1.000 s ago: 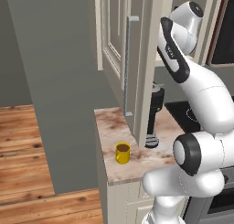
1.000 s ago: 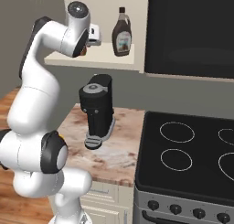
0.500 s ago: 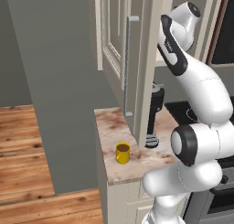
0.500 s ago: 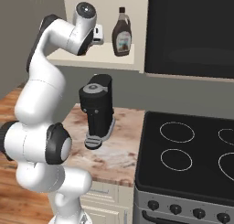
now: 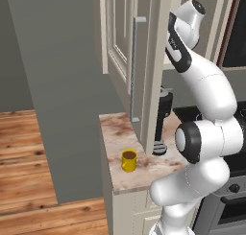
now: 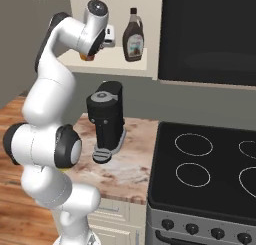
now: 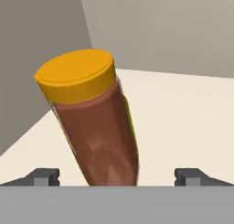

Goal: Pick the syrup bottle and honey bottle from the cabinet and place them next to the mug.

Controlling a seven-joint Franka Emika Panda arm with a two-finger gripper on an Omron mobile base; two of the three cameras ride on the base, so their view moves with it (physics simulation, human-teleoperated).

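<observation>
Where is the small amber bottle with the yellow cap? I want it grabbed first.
The small amber bottle with the yellow cap stands on the pale cabinet shelf, between the open gripper fingertips in the hand view.

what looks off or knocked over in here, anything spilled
Nothing stands out. The syrup bottle stands upright on the cabinet shelf, the mug upright on the counter. The honey bottle between the open gripper's fingers looks tilted, perhaps from the camera's angle.
</observation>
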